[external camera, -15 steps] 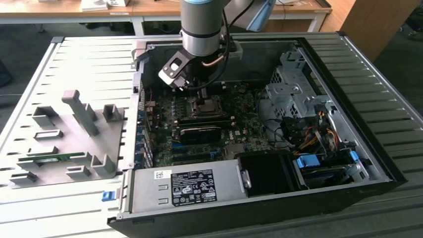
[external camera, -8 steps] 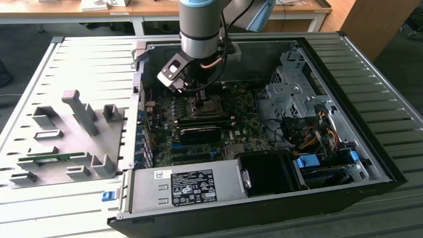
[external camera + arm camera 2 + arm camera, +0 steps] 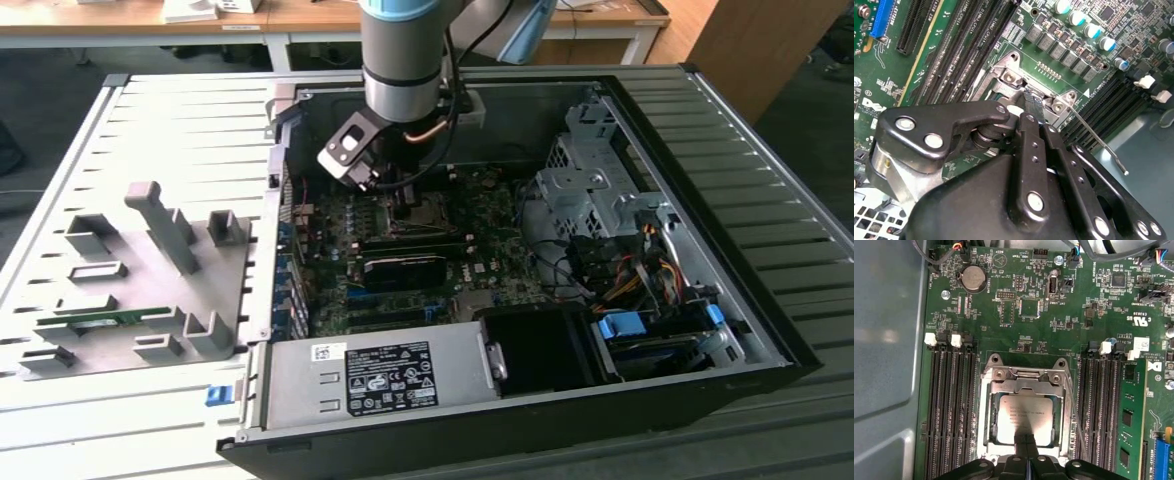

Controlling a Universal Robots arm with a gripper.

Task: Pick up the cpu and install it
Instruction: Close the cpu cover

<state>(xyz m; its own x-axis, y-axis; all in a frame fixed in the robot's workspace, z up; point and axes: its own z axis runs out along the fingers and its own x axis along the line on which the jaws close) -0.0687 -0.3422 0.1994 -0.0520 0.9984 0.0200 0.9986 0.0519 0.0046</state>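
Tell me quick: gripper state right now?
Gripper: fingertips pressed together over the cpu seated in the socket, holding nothing.

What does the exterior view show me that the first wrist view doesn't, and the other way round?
Exterior view: the whole open computer case, the robot arm reaching into it, and a grey tray of holders beside it on the exterior view's left. First wrist view: the silver chip lying in its metal-framed socket, the closed hand at its edge, and a round battery. Both: the green circuit board.
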